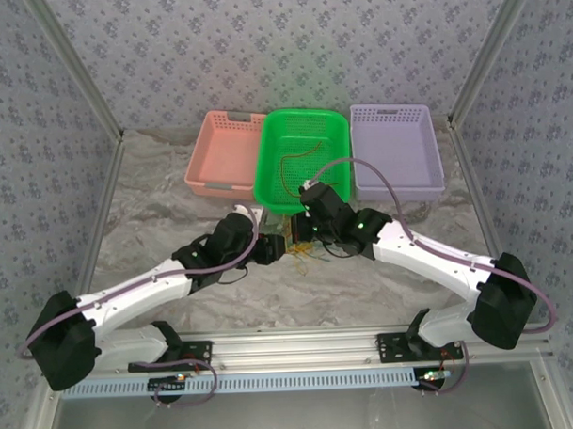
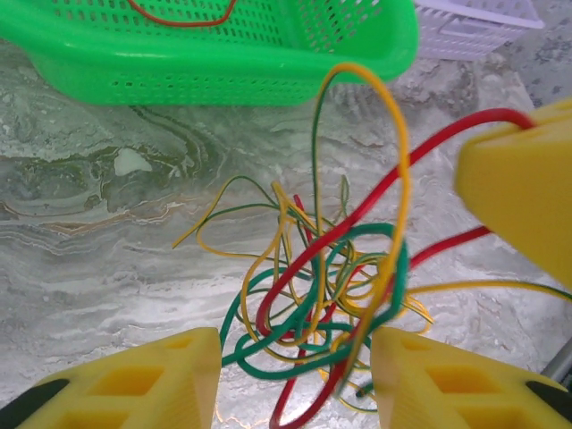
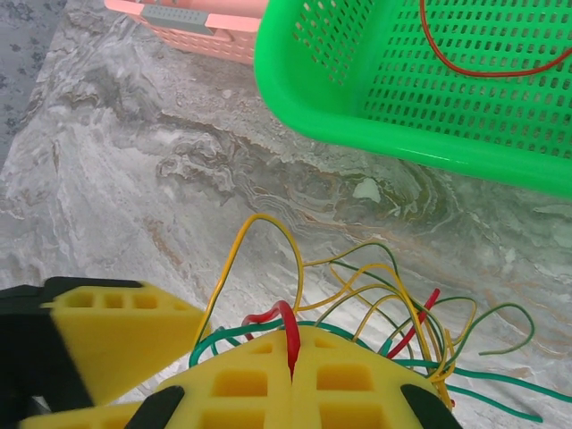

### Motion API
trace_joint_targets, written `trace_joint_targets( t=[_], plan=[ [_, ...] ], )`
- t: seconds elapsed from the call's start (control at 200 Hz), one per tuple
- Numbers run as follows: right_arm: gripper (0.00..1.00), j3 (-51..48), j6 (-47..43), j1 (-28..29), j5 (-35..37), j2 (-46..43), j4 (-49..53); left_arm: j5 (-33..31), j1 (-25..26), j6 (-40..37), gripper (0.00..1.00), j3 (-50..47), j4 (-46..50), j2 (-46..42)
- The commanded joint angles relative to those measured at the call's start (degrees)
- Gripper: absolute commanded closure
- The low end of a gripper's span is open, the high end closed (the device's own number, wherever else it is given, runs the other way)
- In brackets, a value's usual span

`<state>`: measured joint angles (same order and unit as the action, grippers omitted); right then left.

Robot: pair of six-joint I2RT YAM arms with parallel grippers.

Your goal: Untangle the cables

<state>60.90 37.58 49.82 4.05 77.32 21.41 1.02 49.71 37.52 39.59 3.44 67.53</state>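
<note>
Left wrist view, nearest first: the left gripper (image 2: pixel 295 357) has its two yellow fingers (image 2: pixel 152 375) standing apart. The cables (image 2: pixel 322 295) lie as a knotted heap of yellow, green and red loops between and just ahead of its fingertips, on the marbled table (image 2: pixel 89 232). Whether any strand touches a pad is hard to tell, though none looks pinched. One tall yellow loop rises from the heap ahead of the tips.

From the right wrist camera, the right gripper (image 3: pixel 293 349) is clenched, its pads pressed together on the red cable (image 3: pixel 288 326), which arches out of the seam between them. The rest of the tangle spreads just ahead and to the right of its tips.

Farther ahead of both tools stands the green basket (image 2: pixel 268 80), with one red-orange wire (image 2: pixel 179 20) lying inside. A lilac basket (image 2: pixel 465 31) sits beyond it to the right.
</note>
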Motion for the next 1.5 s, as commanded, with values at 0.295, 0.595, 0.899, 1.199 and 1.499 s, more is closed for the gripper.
trace_joint_targets(
  t=[0.295, 0.595, 0.899, 1.199, 1.499],
  plan=[
    [1.00, 0.00, -1.04, 0.30, -0.08, -0.96, -1.67, -1.62, -1.25, 0.07, 1.00, 2.15, -3.11, 1.12],
    [1.00, -4.20, -1.09, -6.55, -1.09, -7.96, 0.36, -3.67, -4.44, 2.85, 1.00, -2.71, -0.48, -4.92],
    [1.00, -6.06, -1.05, -12.66, -5.17, -12.67, 0.64, -2.96, -6.95, 4.14, 1.00, -5.67, 0.32, -7.94],
    [1.00, -5.97, -1.02, -13.69, -5.21, -14.07, 0.98, -6.46, -7.04, 4.48, 1.00, -5.23, 4.71, -8.09],
    [1.00, -7.54, -3.74, -11.31, -8.60, -10.76, -3.66, -1.76, -6.55, 7.25, 0.50, -1.71, 7.36, -11.24]
  ],
)
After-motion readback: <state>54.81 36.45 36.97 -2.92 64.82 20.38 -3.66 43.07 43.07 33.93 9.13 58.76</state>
